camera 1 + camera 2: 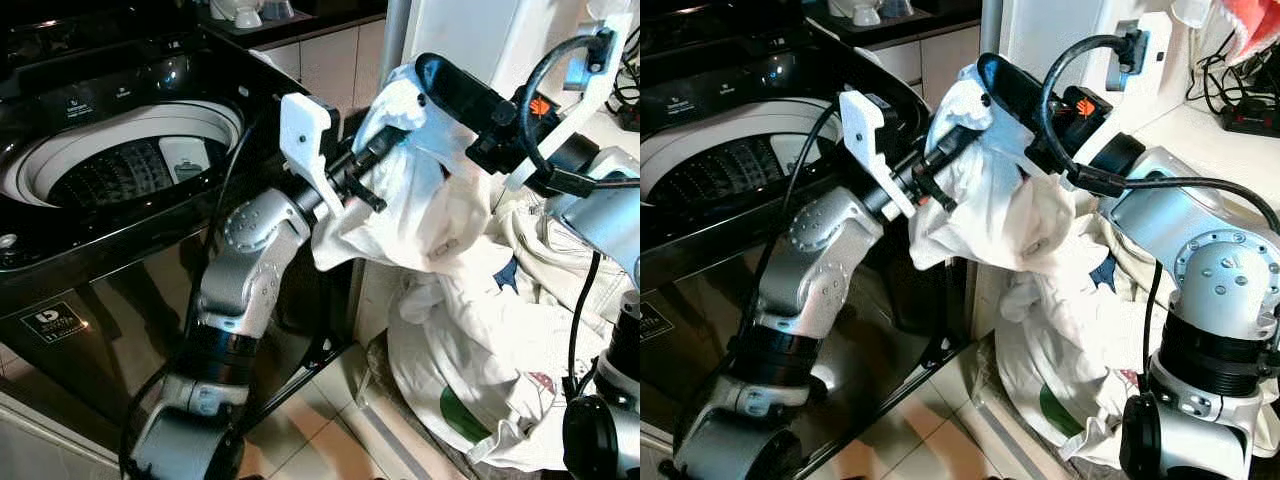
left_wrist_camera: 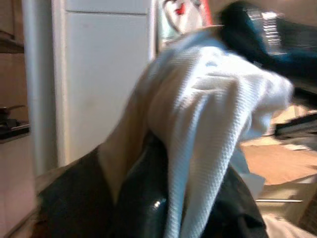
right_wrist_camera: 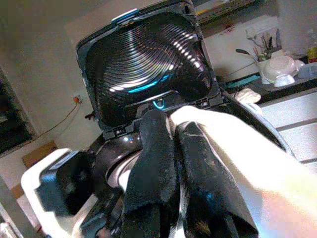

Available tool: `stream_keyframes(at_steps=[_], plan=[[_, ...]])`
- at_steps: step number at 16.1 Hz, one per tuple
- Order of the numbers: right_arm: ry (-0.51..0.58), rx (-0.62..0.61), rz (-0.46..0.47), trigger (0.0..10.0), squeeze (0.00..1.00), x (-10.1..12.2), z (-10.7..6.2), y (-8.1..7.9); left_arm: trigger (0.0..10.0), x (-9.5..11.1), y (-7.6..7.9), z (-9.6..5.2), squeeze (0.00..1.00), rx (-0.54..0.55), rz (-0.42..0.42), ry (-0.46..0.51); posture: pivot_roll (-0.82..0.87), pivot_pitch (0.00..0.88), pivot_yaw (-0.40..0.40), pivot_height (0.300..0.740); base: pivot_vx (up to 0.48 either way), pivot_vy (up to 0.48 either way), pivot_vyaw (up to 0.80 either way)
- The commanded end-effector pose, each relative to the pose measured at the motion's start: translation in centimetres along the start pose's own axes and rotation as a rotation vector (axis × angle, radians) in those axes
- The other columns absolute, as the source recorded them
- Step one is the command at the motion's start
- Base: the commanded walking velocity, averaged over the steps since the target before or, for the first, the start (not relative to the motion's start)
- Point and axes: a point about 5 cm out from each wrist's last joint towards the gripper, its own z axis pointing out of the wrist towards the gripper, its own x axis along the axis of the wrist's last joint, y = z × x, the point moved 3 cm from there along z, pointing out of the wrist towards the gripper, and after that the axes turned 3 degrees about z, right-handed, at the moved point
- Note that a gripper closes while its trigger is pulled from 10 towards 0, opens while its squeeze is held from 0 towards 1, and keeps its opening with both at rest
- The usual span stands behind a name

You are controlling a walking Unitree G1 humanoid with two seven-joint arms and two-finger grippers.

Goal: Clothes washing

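Observation:
A white garment (image 1: 430,200) hangs in the air between the black top-load washing machine (image 1: 150,225) and a heap of laundry (image 1: 480,370). My left gripper (image 1: 385,140) reaches in from the washer side and is shut on the garment's left edge. The right gripper (image 1: 425,70) comes in from the right, higher up, and is shut on the garment's top, so the cloth hangs down from its black fingers (image 3: 153,163). In the right wrist view the raised washer lid (image 3: 148,59) stands behind the cloth (image 3: 237,148). The drum (image 1: 120,170) is open, with no clothing showing in it.
The heap of pale clothes lies on the floor to the right of the washer, against a white cabinet (image 1: 480,40). A counter with a power strip (image 1: 1240,115) is at far right. Tiled floor (image 1: 300,430) runs in front of the machine. Dishes (image 1: 245,12) sit behind it.

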Motion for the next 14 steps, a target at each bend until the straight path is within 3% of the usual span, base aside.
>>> stream_keyframes(at_steps=[1, 4, 5, 6, 7, 8, 9, 11, 12, 14], plan=[[0.017, 0.011, -0.002, 10.0, 1.00, 0.3, -0.1, -0.3, 0.0, 1.1, -1.7, 0.0, 0.00, 0.057, 0.057, 0.020, -0.07, 0.000, -0.001, 0.740, 0.000, 0.000, 0.00], [0.001, -0.025, -0.036, 10.0, 1.00, 0.1, -0.4, 0.1, 0.0, 4.0, -7.0, 0.3, 0.00, 0.187, 0.236, 0.003, -0.06, 0.000, 0.006, 0.740, 0.000, 0.000, 0.00], [-0.003, -0.049, -0.053, 10.0, 0.70, 0.1, -0.5, 0.4, 0.0, 5.6, -8.9, 0.3, 0.00, 0.236, 0.319, -0.003, -0.06, 0.000, 0.006, 0.740, 0.000, 0.000, 0.00], [-0.017, -0.082, -0.084, 10.0, 0.00, -0.2, -0.8, 0.8, 0.0, 8.9, -12.1, 0.2, 0.00, 0.333, 0.486, -0.019, -0.06, 0.000, 0.013, 0.740, 0.000, 0.000, 0.00], [-0.054, -0.100, -0.129, 10.0, 0.00, -0.9, -1.0, 0.8, 0.0, 13.2, -15.1, -0.3, 0.00, 0.464, 0.712, -0.053, -0.06, 0.000, 0.019, 0.740, 0.000, 0.000, 0.00], [-0.083, -0.106, -0.156, 10.0, 0.00, -1.7, -1.1, 0.7, 0.0, 16.9, -16.9, -0.9, 0.00, 0.586, 0.900, -0.074, -0.06, 0.000, 0.023, 0.740, 0.000, 0.000, 0.00], [-0.096, -0.107, -0.166, 10.0, 0.00, -2.1, -1.1, 0.7, 0.0, 18.5, -17.7, -1.3, 0.00, 0.643, 0.979, -0.097, -0.06, 0.000, 0.023, 0.740, 0.000, 0.000, 0.00], [-0.110, -0.112, -0.179, 10.0, 0.00, -2.6, -1.0, 0.7, 0.0, 18.3, -18.7, -1.7, 0.00, 0.691, 1.031, -0.201, -0.06, 0.000, 0.027, 0.740, 0.000, 0.000, 0.00], [-0.132, -0.110, -0.194, 10.0, 0.00, -3.2, -0.9, 0.5, 10.0, 16.3, -19.7, -2.3, 0.00, 0.690, 1.058, -0.368, -0.06, 0.000, 0.027, 0.740, 0.000, 0.000, 0.00], [-0.162, -0.100, -0.212, 10.0, 0.00, -4.0, -0.8, 0.2, 10.0, 13.5, -20.1, -2.8, 0.00, 0.626, 1.012, -0.504, -0.06, 0.000, 0.039, 0.740, 0.000, 0.000, 0.00]])
